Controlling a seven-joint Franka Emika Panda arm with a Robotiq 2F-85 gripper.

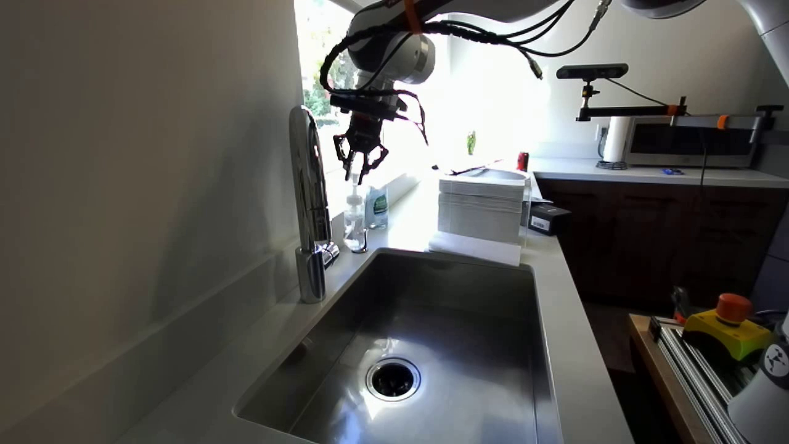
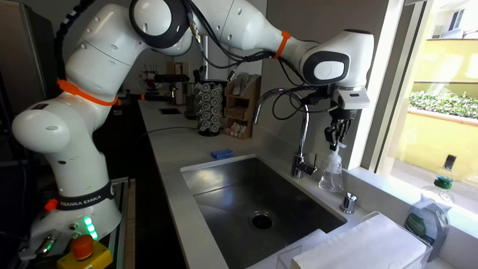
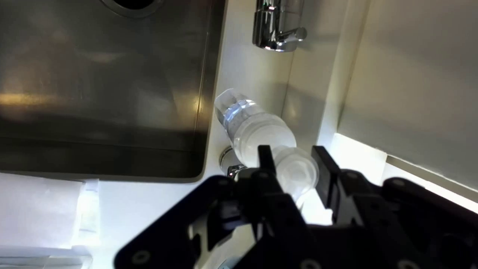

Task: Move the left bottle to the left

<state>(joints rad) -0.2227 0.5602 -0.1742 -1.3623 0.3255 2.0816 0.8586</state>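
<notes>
The left bottle, a clear pump bottle (image 2: pixel 331 179) with a whitish top, is beside the faucet at the back rim of the sink. My gripper (image 2: pixel 335 145) comes down from above, shut on its pump head. In the wrist view the black fingers (image 3: pixel 266 160) stand on either side of the pale pump top (image 3: pixel 295 172), and the bottle body leans away at a tilt. Whether its base touches the counter I cannot tell. Farther along the window side stands the dish soap bottle (image 2: pixel 429 216) with a green cap, apart from the gripper.
A chrome faucet (image 2: pixel 298 164) rises close to the bottle, and a short chrome knob (image 2: pixel 348 203) sits near its base. The steel sink (image 1: pixel 456 308) lies in front. A stack of white paper (image 1: pixel 481 209) stands at one sink end, a blue sponge (image 2: pixel 222 153) at the opposite end.
</notes>
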